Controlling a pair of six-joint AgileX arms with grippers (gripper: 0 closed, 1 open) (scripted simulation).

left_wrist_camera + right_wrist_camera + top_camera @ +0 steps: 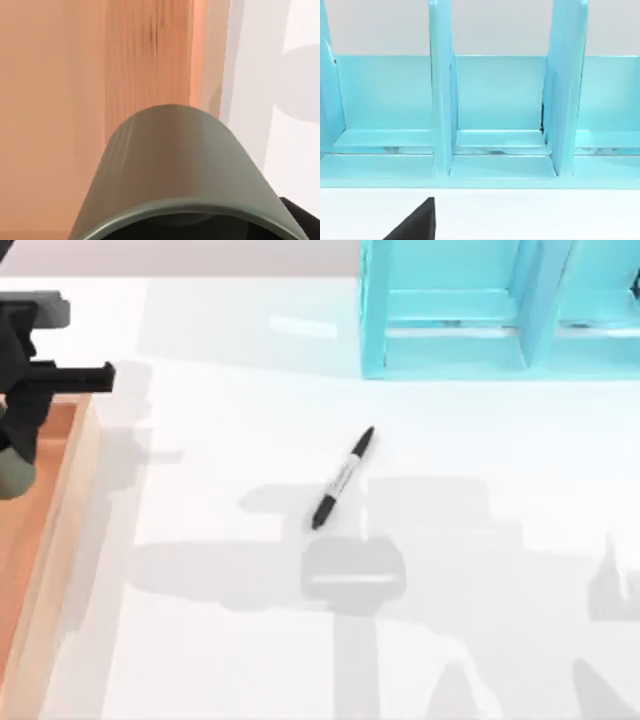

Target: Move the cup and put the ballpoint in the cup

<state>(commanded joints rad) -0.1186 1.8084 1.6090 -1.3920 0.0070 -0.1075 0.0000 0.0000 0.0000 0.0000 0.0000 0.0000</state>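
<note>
The small olive-grey cylindrical cup is being gripped by the left pincer, and it is being carried tilted over the shallow orange wooden tray at the left edge of the white table. In the left wrist view the cup's dark mouth is being presented close to the camera, with the tray's wooden wall beyond it.

To the right of that tray, well apart from it, the slim black ballpoint with a pale labelled middle is lying flat on the table near its centre. Its long axis is being held on a diagonal, one black end pointing back toward the turquoise divided rack and the other pointing forward and slightly toward the tray.

Judged from this layout, the cup is still to be set down upright before the ballpoint can be dropped in. The right pincer's state cannot be told; in the right wrist view the rack's compartments are being faced.
</note>
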